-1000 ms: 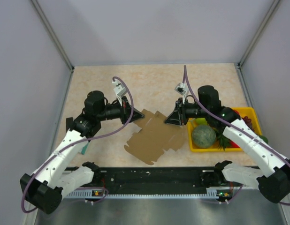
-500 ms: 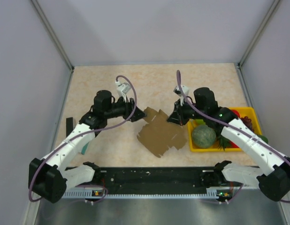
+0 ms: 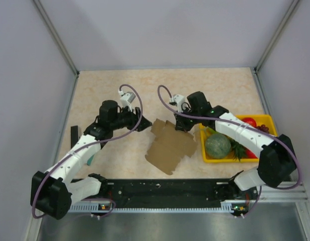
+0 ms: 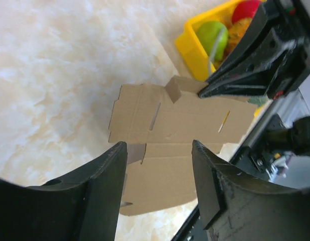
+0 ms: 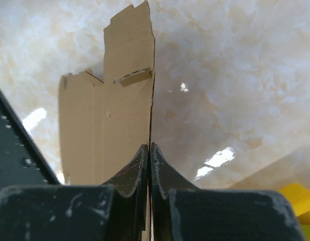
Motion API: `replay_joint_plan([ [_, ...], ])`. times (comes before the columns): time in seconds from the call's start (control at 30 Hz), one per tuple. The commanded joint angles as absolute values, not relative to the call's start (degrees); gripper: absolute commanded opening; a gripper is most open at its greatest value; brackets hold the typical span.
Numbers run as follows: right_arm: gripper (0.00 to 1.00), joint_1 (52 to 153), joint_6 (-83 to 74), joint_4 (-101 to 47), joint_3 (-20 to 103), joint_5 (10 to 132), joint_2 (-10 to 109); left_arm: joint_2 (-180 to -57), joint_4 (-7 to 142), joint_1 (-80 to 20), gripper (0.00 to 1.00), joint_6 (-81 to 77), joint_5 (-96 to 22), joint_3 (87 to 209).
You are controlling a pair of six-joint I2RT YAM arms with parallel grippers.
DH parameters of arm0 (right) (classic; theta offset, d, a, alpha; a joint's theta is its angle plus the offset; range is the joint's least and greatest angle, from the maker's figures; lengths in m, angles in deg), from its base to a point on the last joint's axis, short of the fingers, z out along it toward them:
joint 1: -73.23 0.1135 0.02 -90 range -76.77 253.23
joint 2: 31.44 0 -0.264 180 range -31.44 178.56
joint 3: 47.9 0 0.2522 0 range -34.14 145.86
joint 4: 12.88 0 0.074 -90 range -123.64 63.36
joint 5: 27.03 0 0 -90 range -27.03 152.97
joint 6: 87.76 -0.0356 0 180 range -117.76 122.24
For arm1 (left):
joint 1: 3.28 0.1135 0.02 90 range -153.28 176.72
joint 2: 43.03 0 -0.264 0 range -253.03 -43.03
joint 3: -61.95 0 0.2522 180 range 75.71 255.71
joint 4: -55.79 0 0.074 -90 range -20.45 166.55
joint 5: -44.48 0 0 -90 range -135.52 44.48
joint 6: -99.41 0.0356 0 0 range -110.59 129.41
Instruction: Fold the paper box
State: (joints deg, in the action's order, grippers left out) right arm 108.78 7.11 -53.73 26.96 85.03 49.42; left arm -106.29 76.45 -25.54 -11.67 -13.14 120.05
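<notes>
Two grippers flanked the paper box [image 3: 171,146], a brown die-cut sheet held up off the table [image 3: 205,85], just left of the yellow tray [image 3: 220,159]. The left gripper [image 3: 146,123] sat at the sheet's far-left corner with its jaws spread apart. A second earlier they had been closed at that same corner. In the left wrist view its two black fingers [image 4: 106,187] stood well apart above the near part of the cardboard [image 4: 180,125], touching nothing.

The right gripper [image 3: 181,125] was pinched tight on the sheet's far-right edge. A second before, its jaws had been slightly parted there. The right wrist view showed the fingers [image 5: 139,168] pressed together with the thin cardboard edge [image 5: 105,130] running straight up from between them.

The right arm had changed pose most. Its elbow, earlier low at the right edge of the top view, had swung up and inward, and the wrist had reached further left past the tray's far-left corner. The sheet's outline had also changed. Its left edge had drawn in toward the right, so it looked narrower from above than a second ago. The green melon [image 3: 217,145] in the tray had not moved.
</notes>
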Motion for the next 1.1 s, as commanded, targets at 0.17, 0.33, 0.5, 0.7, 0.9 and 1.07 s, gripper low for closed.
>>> replay_joint_plan([
  [0.17,0.00,114.71,25.00,-48.00,28.53,76.68,52.32,-106.83,78.68,-22.00,0.77,-29.25,-19.08,121.49],
  [0.33,0.00,115.86,28.52,-46.06,28.52,74.57,52.84,-111.84,79.73,-18.92,0.70,-29.09,-9.74,124.04],
  [0.5,0.00,115.86,32.03,-45.28,30.02,71.59,55.92,-115.36,78.51,-18.66,0.67,-27.94,-10.54,124.84],
  [0.7,0.00,115.86,33.36,-45.44,31.78,70.35,58.20,-115.21,71.58,-18.83,0.45,-22.08,-12.54,122.12],
  [0.9,0.00,115.86,33.18,-43.34,29.41,72.10,56.98,-106.75,53.42,-20.85,0.66,-17.84,-20.12,110.62],
  [1.07,0.00,115.86,33.09,-40.79,27.39,75.62,55.57,-111.13,50.65,-20.50,0.70,-13.27,-14.71,109.72],
])
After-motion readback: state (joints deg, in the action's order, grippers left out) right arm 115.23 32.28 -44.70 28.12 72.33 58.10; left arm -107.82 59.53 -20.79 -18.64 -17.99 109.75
